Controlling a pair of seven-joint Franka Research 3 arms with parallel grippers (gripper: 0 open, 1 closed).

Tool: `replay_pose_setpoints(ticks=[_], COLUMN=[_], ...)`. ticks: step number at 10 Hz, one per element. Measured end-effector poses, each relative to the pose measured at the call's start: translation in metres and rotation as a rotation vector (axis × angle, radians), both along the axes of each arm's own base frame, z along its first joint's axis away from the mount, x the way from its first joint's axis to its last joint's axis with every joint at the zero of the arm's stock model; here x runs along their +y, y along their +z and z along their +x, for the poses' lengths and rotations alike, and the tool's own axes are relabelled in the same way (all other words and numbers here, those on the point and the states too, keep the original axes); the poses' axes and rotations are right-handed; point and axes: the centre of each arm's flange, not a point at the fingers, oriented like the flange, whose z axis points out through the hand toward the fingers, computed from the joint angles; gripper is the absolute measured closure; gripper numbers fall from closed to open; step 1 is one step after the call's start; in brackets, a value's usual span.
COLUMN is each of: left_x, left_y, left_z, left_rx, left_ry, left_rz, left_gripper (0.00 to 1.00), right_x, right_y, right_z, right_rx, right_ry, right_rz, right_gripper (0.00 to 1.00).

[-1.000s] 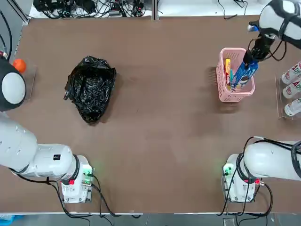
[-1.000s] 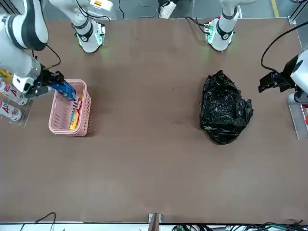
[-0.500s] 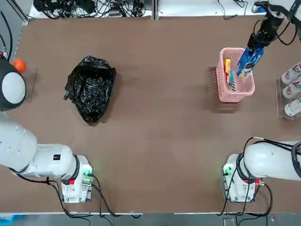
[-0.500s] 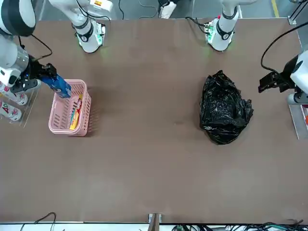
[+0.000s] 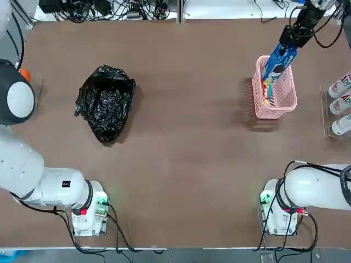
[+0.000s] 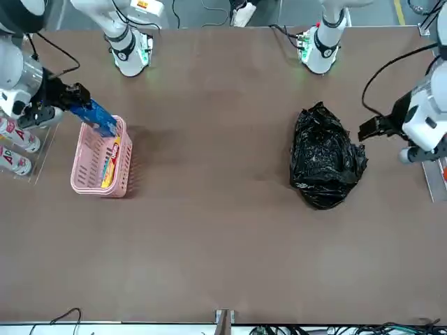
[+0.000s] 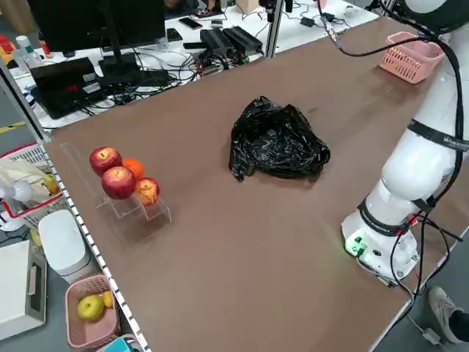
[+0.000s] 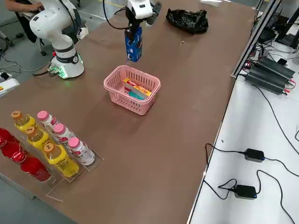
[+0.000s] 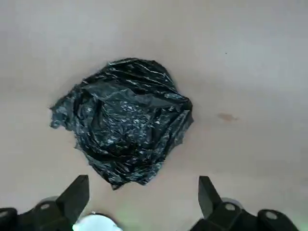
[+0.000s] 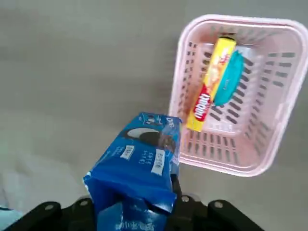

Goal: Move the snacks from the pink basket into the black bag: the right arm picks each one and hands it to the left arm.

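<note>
The right tool (image 5: 289, 37) has lifted the blue packet (image 5: 275, 60) clear of the basket (image 5: 285, 98) — pinching it; carry it level toward the spread left tool (image 6: 369, 129).

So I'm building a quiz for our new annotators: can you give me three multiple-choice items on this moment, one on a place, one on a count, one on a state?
1. Where is the blue cookie packet?
A. lying in the pink basket
B. held in the air beside the basket
C. inside the black bag

2. How many snacks lie in the pink basket?
A. none
B. two
C. three

3. How do the left gripper's fingers stand?
A. open with nothing between them
B. shut on a packet
C. shut on the bag

Answers:
1. B: the right gripper grips the packet's top end, and it hangs clear of the basket in the right side view.
2. B: only the yellow packet and the teal packet lie inside.
3. A: the left wrist view shows both fingers spread apart, above the black bag.
</note>
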Motion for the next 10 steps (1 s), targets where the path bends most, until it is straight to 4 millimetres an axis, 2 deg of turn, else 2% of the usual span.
replay_pose_setpoints(ticks=[1,2,4,6,7,9,10], left_x=[-0.007,-0.024,-0.078,-0.129,-0.146,-0.165,-0.180], left_y=[-0.008,-0.018,-0.036,-0.045,-0.047,-0.054,-0.060], left_z=[0.002,0.004,0.001,-0.007,-0.011,-0.007,-0.007], left_rx=[0.028,0.059,0.123,0.164,0.199,0.234,0.256], left_ry=[0.069,0.122,0.272,0.412,0.487,0.666,0.768], left_rz=[-0.014,-0.010,0.021,0.033,0.026,0.014,0.021], left_gripper=[0.00,0.00,0.00,0.00,0.00,0.00,0.00], right_x=[0.012,0.027,0.058,0.093,0.112,0.145,0.166], right_y=[-0.001,-0.004,-0.009,-0.013,-0.013,-0.011,-0.006], right_z=[0.002,0.006,0.018,0.027,0.029,0.033,0.033], right_rx=[0.007,0.013,0.012,0.013,0.022,0.049,0.042], right_ry=[-0.021,-0.048,-0.096,-0.147,-0.175,-0.231,-0.253], right_rz=[0.041,0.087,0.186,0.273,0.317,0.403,0.413], right_gripper=[0.53,0.53,0.53,0.53,0.53,0.53,0.53])
